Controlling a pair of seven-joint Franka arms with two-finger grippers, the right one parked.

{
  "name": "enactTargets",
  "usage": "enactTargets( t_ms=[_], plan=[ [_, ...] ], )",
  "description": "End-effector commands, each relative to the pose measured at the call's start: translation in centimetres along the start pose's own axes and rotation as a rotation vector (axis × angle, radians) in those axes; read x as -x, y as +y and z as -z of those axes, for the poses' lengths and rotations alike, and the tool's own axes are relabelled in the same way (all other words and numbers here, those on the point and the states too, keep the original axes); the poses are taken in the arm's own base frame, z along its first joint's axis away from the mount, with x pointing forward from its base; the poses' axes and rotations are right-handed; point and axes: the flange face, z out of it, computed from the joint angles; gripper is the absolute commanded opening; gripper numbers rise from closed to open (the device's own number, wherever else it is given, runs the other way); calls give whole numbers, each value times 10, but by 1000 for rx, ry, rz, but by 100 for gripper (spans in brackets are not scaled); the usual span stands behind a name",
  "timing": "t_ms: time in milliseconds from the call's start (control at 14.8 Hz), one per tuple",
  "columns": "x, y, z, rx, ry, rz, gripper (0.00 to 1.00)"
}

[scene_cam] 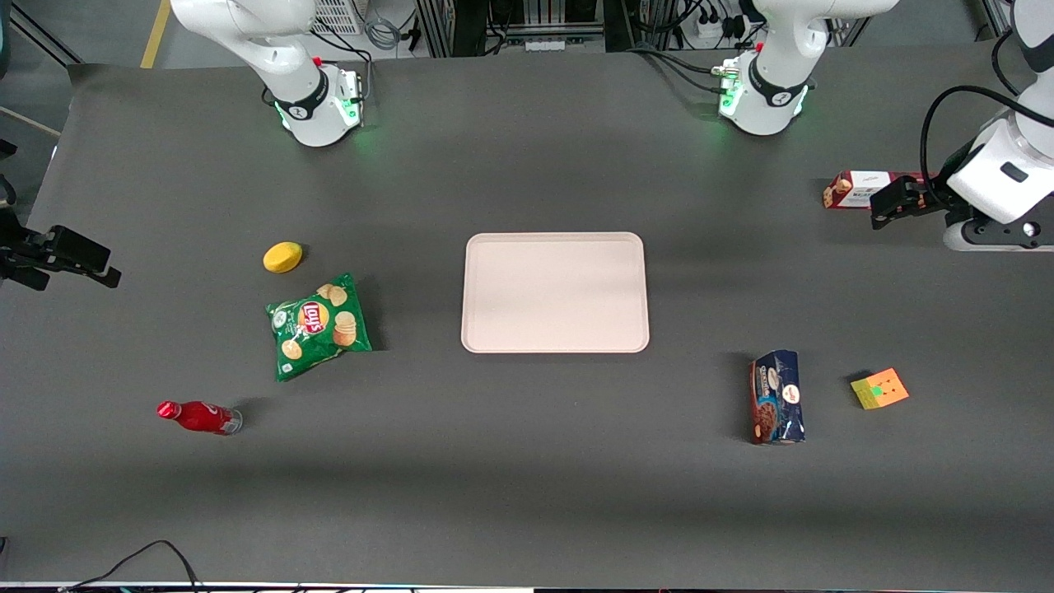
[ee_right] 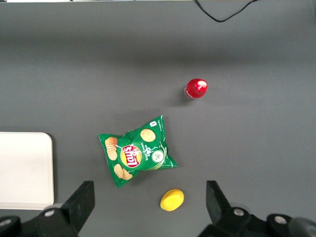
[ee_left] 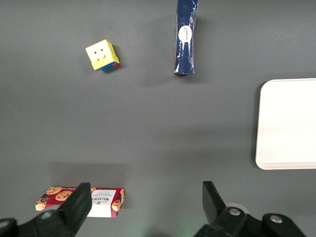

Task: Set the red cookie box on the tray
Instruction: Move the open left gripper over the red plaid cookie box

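not yet begun: open gripper (ee_left: 143, 202) hovering empty near box (scene_cam: 865, 189) at upper right of front frame, tray (scene_cam: 555, 292) centre, bare.

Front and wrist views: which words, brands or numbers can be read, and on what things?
"Lay's": chip bag.
"WALKERS": red cookie box, just under the open pincer; its smaller print is unreadable.
Blue cookie package: round logo too small.
Red bottle: script unreadable.

dark-red cookie box (ee_left: 81, 198) with white label; pale pink tray (scene_cam: 555, 292).
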Motion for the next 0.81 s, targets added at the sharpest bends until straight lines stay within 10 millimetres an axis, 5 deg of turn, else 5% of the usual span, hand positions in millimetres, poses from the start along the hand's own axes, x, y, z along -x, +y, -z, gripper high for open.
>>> enactTargets(
  t_ms=[0, 472, 742],
  plan=[
    [3, -1, 3, 4, -7, -6, 100],
    [6, -6, -11, -20, -71, -83, 100],
    [15, -55, -51, -24, -168, -450, 99]
  ],
)
